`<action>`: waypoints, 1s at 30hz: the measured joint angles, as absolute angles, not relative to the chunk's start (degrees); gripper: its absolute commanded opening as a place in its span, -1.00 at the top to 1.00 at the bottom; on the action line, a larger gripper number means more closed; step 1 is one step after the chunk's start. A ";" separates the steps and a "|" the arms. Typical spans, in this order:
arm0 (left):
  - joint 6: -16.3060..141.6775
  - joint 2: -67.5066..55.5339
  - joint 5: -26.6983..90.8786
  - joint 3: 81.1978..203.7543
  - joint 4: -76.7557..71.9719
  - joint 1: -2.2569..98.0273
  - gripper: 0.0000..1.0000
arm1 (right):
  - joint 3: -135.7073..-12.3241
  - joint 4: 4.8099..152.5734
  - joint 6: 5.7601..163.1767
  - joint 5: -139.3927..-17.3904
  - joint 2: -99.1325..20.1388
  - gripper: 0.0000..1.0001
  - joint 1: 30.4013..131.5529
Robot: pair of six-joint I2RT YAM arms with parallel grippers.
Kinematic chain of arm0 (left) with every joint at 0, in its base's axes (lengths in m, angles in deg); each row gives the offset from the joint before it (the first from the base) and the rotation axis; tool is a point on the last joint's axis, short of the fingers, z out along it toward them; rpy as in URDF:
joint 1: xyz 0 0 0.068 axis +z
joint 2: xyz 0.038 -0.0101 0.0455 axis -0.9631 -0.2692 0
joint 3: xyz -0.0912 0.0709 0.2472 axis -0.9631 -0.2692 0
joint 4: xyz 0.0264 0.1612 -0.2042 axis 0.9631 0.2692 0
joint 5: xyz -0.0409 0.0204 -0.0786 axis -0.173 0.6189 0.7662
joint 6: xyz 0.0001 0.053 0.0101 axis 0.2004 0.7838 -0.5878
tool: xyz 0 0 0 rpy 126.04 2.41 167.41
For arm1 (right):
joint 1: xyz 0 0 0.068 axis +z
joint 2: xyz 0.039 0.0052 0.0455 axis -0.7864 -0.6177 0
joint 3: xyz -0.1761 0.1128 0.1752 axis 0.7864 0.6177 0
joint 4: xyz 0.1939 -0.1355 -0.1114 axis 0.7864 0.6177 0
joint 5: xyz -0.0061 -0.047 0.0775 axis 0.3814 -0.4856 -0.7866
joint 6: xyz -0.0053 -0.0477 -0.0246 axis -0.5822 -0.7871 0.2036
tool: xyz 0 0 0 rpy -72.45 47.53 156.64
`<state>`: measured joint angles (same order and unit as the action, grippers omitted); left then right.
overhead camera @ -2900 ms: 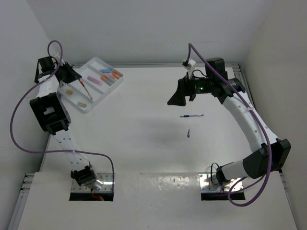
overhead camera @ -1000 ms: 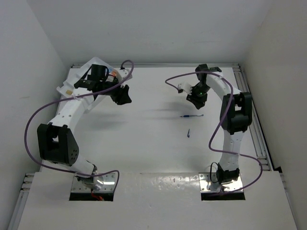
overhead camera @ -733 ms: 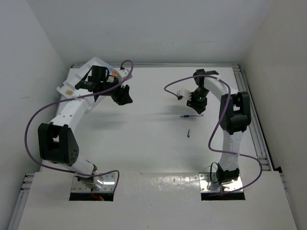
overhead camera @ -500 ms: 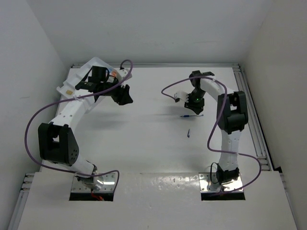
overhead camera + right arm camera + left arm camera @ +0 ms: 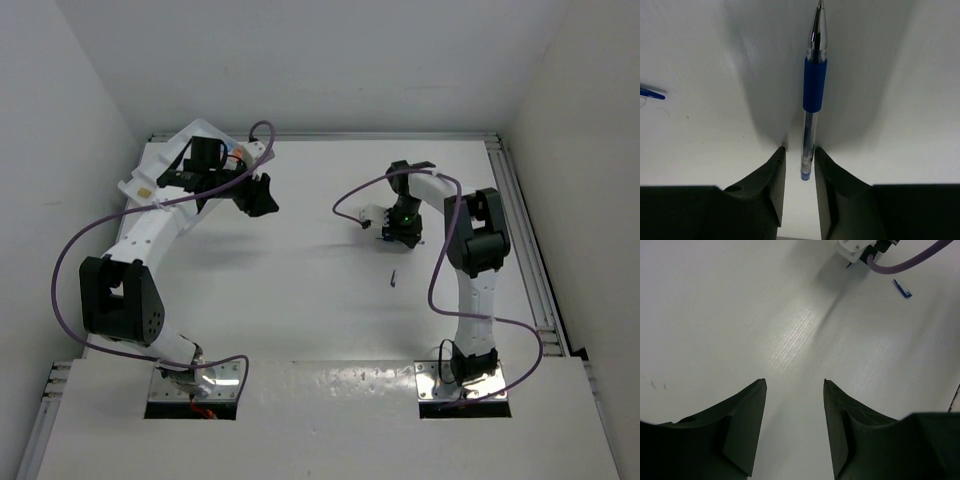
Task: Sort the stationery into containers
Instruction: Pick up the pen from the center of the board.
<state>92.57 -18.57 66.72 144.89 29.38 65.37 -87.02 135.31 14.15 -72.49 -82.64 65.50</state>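
Note:
A thin blue pen (image 5: 814, 100) lies on the white table, its rear end between the fingertips of my right gripper (image 5: 799, 150). The jaws stand narrowly open around the pen, with a gap still showing on the left side. Seen from above, the right gripper (image 5: 400, 232) is down on the table and covers the pen. A tiny blue-purple piece (image 5: 394, 279) lies just in front of it. My left gripper (image 5: 262, 197) hovers open and empty beside the white tray (image 5: 135, 185) at the far left, which the left arm largely hides.
The right arm's purple cable (image 5: 350, 195) loops to the left of its wrist. The left wrist view shows bare table, the tiny piece (image 5: 902, 288) and the right arm's white connector (image 5: 855, 249) at the top edge. Walls close in at the back and both sides.
The right gripper has moved left and down onto the blue pen, and its jaws have narrowed around it. The left arm has stayed where it was over the last second.

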 measured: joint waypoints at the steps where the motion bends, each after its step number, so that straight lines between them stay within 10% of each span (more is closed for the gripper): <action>1: 92.42 -18.59 66.75 144.89 29.27 65.37 -0.11 | -87.02 135.13 13.97 -72.09 -82.86 0.45 65.50; 16: 89.38 -18.72 68.23 142.77 27.55 65.17 -0.01 | -86.78 134.37 14.08 -68.14 -83.25 0.99 67.01; 30: 78.01 -9.98 57.39 128.87 16.95 44.01 -0.19 | -89.93 141.60 35.59 -87.64 -72.17 1.00 54.20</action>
<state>78.01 -9.98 57.39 128.87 16.95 44.01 -89.93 141.60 35.59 -87.64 -72.17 54.20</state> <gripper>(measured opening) 0.585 0.035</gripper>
